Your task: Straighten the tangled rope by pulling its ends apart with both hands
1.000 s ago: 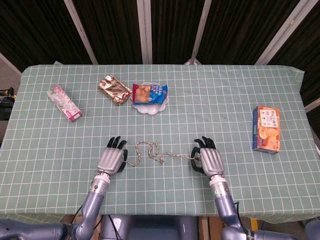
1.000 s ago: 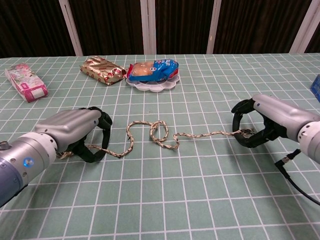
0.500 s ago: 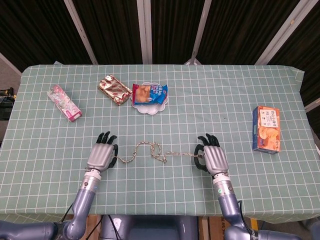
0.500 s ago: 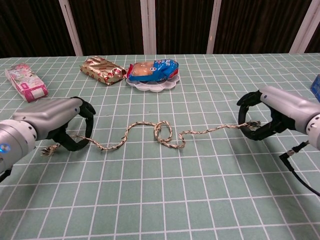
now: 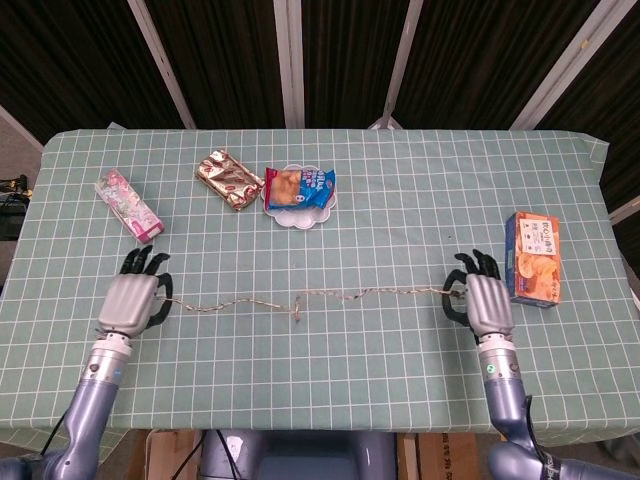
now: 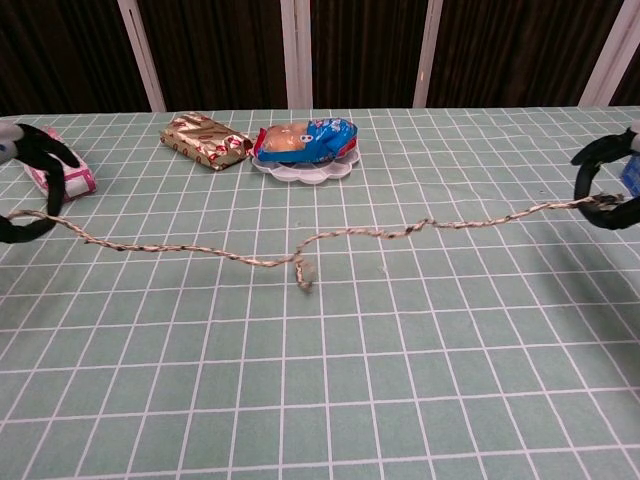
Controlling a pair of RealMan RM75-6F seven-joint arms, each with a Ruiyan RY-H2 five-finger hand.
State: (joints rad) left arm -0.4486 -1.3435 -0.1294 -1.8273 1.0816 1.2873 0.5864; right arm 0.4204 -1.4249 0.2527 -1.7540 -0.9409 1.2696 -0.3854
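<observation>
The speckled rope [image 5: 300,298] [image 6: 330,237] stretches nearly straight across the green checked table, with one small twisted loop hanging near its middle. My left hand [image 5: 134,299] grips the rope's left end at the table's left side; only its dark fingers [image 6: 30,185] show at the chest view's left edge. My right hand [image 5: 486,301] holds the right end beside the orange box; its curled fingers [image 6: 603,185] show at the right edge of the chest view.
A pink packet [image 5: 128,206] lies at the far left, close to my left hand. A gold-brown wrapper [image 5: 229,179] and a white plate [image 5: 285,217] with a blue snack bag [image 5: 300,187] sit at the back. An orange box [image 5: 532,257] lies right.
Both hands moved far apart, left hand leftward and right hand rightward. The rope's loops pulled out into a nearly straight line, leaving one small twisted loop.
</observation>
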